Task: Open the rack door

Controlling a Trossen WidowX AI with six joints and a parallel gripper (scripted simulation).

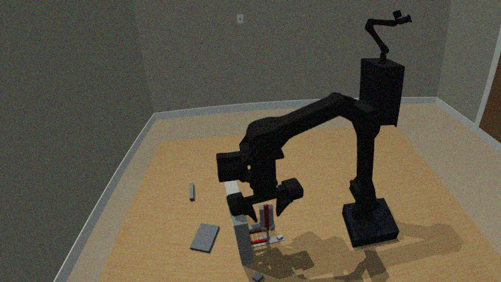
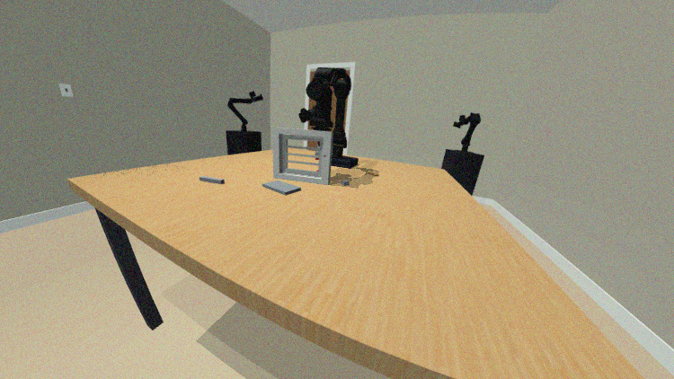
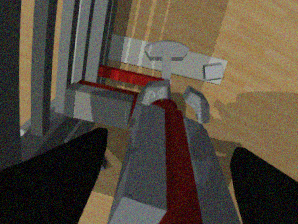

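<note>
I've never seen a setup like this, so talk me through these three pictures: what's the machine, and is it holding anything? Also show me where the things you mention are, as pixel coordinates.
The black machine is a robot arm (image 1: 311,115) (image 2: 340,112) bolted-looking at its foot to a square base (image 1: 392,234), with two-fingered jaws at its other end.

The first picture looks down on the table from above. The second looks across the table (image 2: 376,244) from the far side, with the arm behind an upright grey frame (image 1: 244,245) (image 2: 301,179). The third comes from the arm's wrist, looking past its black fingers.

Also on the table lie a flat grey slab (image 1: 205,237) (image 2: 281,187), a small grey bar (image 1: 191,192) (image 2: 211,180) and a little grey block (image 1: 258,276) (image 2: 345,182).

Nothing appears held: the jaws stand open, one finger either side of a grey handle with a red stripe (image 1: 266,217) (image 3: 179,165).
</note>
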